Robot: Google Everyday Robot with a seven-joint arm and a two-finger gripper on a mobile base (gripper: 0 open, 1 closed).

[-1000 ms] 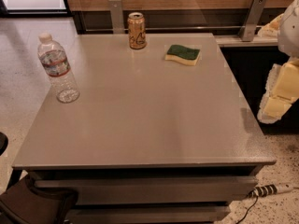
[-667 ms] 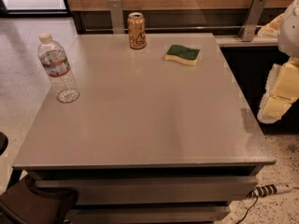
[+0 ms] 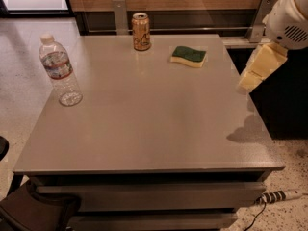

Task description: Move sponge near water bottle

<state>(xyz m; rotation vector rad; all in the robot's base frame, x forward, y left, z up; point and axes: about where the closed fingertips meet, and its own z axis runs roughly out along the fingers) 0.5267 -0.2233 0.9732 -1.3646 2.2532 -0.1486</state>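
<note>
The sponge (image 3: 188,56), green on top with a pale yellow layer below, lies flat at the far right of the grey table (image 3: 144,124). The water bottle (image 3: 59,71), clear with a white cap and a red-and-white label, stands upright near the table's left edge. My gripper (image 3: 251,78), pale yellow below the white arm (image 3: 288,18), hangs over the table's right edge. It is to the right of the sponge, nearer the camera, and not touching it. It holds nothing that I can see.
An orange-gold drink can (image 3: 141,31) stands at the far edge, left of the sponge. A wooden wall with metal brackets (image 3: 119,14) runs behind the table. A power strip (image 3: 279,195) lies on the floor at the lower right.
My gripper and arm have moved left and up, from beside the table's right edge to over it, closer to the sponge. The sponge, bottle and can have not moved.
</note>
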